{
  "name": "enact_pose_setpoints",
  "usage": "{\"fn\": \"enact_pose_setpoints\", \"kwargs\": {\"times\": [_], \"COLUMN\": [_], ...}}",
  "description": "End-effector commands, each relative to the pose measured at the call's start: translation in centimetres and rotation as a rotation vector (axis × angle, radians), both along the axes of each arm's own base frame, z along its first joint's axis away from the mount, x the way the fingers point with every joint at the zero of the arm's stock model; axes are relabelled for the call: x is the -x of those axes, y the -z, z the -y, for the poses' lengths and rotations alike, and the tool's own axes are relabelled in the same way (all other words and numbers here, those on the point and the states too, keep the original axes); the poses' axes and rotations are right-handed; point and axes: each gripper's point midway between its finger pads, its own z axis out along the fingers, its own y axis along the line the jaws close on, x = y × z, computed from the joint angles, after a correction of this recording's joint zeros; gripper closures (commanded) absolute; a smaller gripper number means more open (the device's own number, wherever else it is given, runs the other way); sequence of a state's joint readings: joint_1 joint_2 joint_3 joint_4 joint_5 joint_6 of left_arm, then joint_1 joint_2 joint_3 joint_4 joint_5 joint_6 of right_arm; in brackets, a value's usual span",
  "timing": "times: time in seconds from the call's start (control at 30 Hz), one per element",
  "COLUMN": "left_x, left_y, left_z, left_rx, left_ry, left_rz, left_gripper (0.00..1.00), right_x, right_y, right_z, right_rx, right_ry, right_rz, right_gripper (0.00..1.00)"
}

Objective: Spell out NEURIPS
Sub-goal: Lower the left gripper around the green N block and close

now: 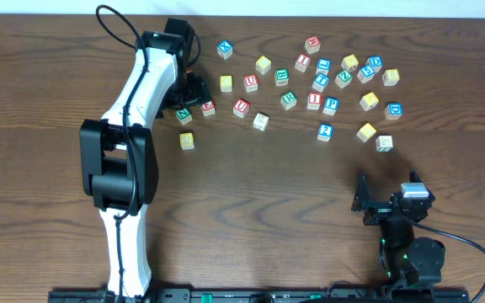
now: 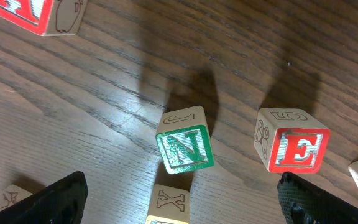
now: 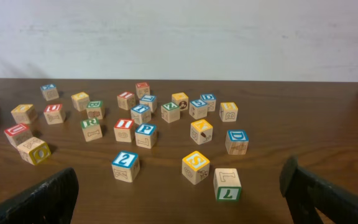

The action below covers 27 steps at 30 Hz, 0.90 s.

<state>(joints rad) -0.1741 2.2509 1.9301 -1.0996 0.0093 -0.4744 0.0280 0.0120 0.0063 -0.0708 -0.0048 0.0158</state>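
Left gripper [image 2: 180, 184] wide open, holds nothing; green N cube [image 2: 185, 148] at frame centre, red E cube [image 2: 299, 150] right of it. Right gripper [image 3: 178, 175] wide open, empty.

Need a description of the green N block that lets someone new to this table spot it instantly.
Find the white left arm reaching over the table's left half. Just on the near side of its black tip sits the green N cube. The red E cube stands close on its right, and of that pair only the N is green.
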Motion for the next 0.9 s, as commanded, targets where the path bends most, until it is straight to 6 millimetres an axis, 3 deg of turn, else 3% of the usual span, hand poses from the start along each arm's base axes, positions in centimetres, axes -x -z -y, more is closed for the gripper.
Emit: {"fn": "enact_pose_setpoints", "kwargs": {"times": [0.0,0.3,0.87], "left_x": [0.3,0.9,0.7], "left_y": [0.6,2.2,2.3], "left_z": [-0.2,-0.2,-0.4], "left_rx": [0.003,0.0,-0.006], "left_ry": [-0.007,-0.007,-0.007], "left_rz": [-0.017,-0.032,-0.023], "left_gripper": [0.04,0.04,0.04], "right_x": [0.0,0.0,0.0], "right_y": [0.0,0.0,0.0], "right_z": [0.2,0.2,0.2], "right_rx": [-0.013,-0.013,-0.013], "right_ry": [0.007,0.007,0.007], "right_rz": [-0.001,-0.001,-0.001], "right_gripper": [0.01,0.01,0.01]}}
